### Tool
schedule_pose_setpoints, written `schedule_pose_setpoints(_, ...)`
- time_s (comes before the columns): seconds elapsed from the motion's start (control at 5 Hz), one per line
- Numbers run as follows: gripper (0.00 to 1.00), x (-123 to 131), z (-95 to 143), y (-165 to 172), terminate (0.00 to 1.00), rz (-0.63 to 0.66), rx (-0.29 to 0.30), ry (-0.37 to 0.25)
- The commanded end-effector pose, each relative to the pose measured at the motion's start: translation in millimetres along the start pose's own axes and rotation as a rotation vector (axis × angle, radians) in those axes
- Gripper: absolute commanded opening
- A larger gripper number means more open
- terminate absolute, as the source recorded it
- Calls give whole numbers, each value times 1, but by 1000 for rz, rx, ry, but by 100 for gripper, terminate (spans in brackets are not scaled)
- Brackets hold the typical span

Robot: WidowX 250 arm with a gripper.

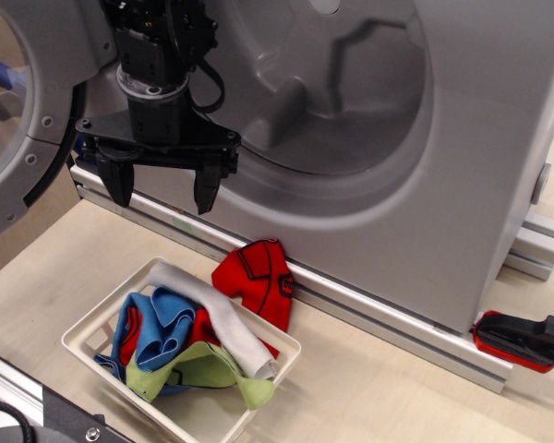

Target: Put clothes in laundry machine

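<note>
Several small soft garments (189, 346) in blue, lime, grey-white and red heaped in white lattice plastic basket (88, 334), below large light-grey laundry machine (462, 185). Black gripper (162, 192) above basket, jaws apart, empty. Risk: snagging lattice, or dragging red top (257, 279) lying beside basket.

The laundry machine (462, 185) was a large light-grey front-loader, its round drum (342, 83) open with a paddle rib (282, 106) inside and its windowed door (18, 111) swung out to the left. Below the drum, the clothes (189, 341) lay bunched: blue, lime green and pale grey pieces heaped together, with a red garment (258, 281) trimmed in black nearest the machine's base.
</note>
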State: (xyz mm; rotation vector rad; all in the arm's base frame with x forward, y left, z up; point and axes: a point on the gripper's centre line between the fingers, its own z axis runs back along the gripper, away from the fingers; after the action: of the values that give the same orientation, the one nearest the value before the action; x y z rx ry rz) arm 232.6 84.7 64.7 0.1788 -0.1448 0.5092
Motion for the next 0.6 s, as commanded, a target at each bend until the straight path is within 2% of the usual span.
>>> schedule_pose_setpoints(0.0,100,0,0,0,0,0,0,0)
schedule_pose_setpoints(0.2,100,-21,-10,-3,0,154,-53,45)
schedule_pose_setpoints(0.4,100,-40,-15,-2,0,265,-139,122)
